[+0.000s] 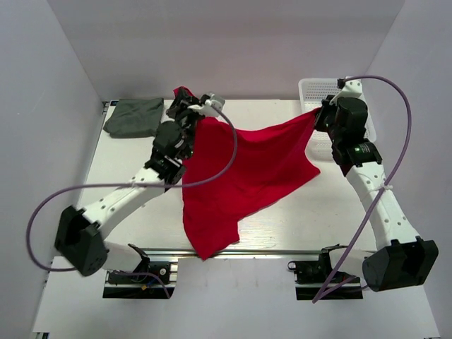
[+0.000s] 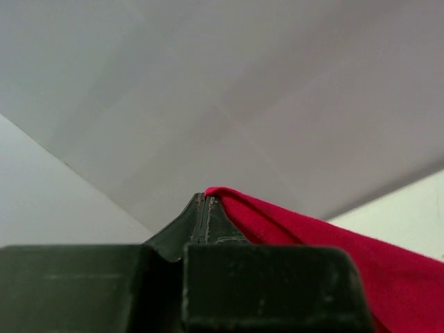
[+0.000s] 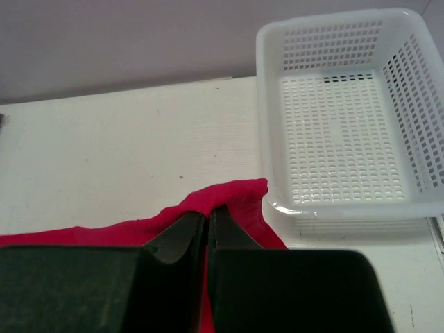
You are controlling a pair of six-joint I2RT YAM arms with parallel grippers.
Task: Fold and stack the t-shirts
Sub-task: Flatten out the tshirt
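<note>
Red t-shirt (image 1: pixel 247 169), upper edge held between left tool (image 2: pixel 206 202), right tool (image 3: pixel 208 216)

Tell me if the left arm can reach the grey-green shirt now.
Likely within reach, but not freely: the grey-green shirt lies near the left gripper with nothing between, yet that gripper is shut on the red shirt and must release it first.

A white tabletop (image 1: pixel 296 219) lies beneath the fingers (image 3: pixel 177 239). Plain pale grey walls box it in: a back wall (image 1: pixel 233 42) beyond the fingers, a left wall (image 1: pixel 42 141) and a right wall (image 1: pixel 431 56) to either side of them. A metal rail (image 1: pixel 268 252) edges the tabletop behind the fingers. The light is soft and even.
</note>
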